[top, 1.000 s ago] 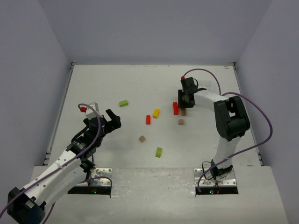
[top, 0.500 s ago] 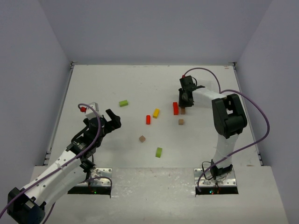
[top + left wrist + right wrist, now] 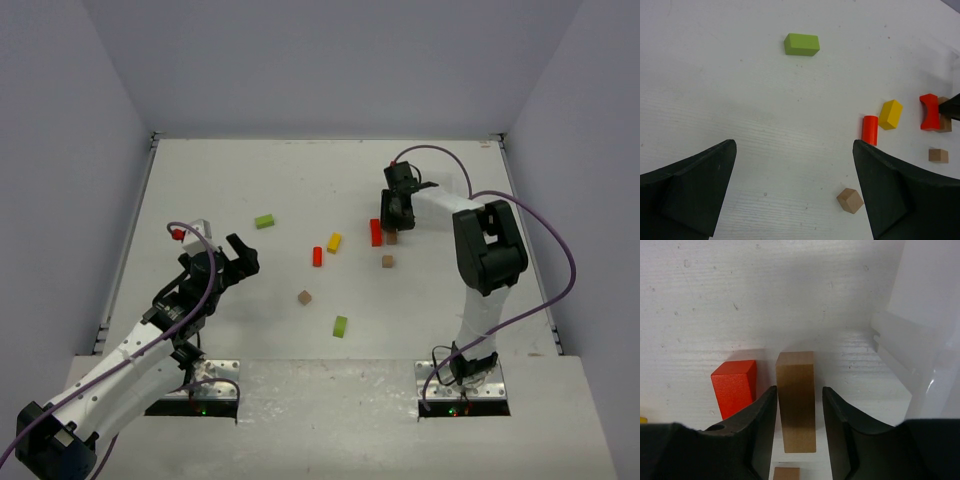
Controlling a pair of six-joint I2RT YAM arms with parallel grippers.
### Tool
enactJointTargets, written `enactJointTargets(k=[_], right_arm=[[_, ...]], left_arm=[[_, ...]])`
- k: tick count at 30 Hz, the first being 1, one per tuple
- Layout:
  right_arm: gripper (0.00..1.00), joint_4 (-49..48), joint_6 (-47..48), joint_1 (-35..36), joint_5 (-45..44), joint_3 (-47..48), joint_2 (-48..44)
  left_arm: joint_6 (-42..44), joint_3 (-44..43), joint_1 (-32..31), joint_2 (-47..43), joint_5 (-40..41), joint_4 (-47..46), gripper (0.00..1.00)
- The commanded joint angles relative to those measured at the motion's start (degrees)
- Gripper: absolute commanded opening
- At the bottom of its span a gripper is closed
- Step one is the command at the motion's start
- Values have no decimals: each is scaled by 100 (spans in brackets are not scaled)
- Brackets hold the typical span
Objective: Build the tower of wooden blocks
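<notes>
Loose wood blocks lie flat on the white table; no stack shows. My right gripper [image 3: 394,224] is low at the back right, jaws slightly open around a brown bar [image 3: 796,400], with a thin gap on each side. A red block [image 3: 735,387] stands just left of the bar, also in the top view [image 3: 376,232]. A brown cube [image 3: 387,261] lies nearer. A yellow block [image 3: 334,241], red cylinder [image 3: 317,256], another brown cube [image 3: 304,297] and two green blocks [image 3: 264,221] [image 3: 340,326] are spread mid-table. My left gripper [image 3: 237,256] is open and empty, above the table at the left [image 3: 795,195].
Grey walls close the table on three sides. A translucent white plastic container [image 3: 920,340] stands right of my right gripper. In the left wrist view the green block [image 3: 801,44] lies far ahead and the brown cube [image 3: 850,200] sits by the right finger.
My right gripper has shifted slightly toward the back over the brown bar, and its elbow has swung a little left. The left arm and the blocks have not moved.
</notes>
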State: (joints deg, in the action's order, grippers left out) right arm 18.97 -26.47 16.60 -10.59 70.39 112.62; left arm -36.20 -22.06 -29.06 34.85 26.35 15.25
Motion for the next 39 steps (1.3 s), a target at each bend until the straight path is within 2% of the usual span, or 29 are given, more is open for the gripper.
enactJointTargets(k=[1,6,11,13,14,16,39], right_arm=[[44,168,-48,-16,-195,347,-124],[46,201,41,-11,-239,407,-428],[52,335,-9,-8,-176,412,-815],[70,310,-82,1,44,273,-1011],[83,286,-109,1,103,158,-1076],[99,304,-140,22,234,72,-1189],[99,639,-68,405,-337,559,-17]], left_arm=[[113,0,41,-51,-10,-209,100],[122,-5,41,-36,-25,-205,100],[122,-17,41,-40,-78,-206,100],[122,-17,41,-40,-102,-206,100],[122,-9,41,-47,-119,-214,100],[113,-8,41,-58,-140,-215,100],[113,35,41,-144,-104,-232,100]])
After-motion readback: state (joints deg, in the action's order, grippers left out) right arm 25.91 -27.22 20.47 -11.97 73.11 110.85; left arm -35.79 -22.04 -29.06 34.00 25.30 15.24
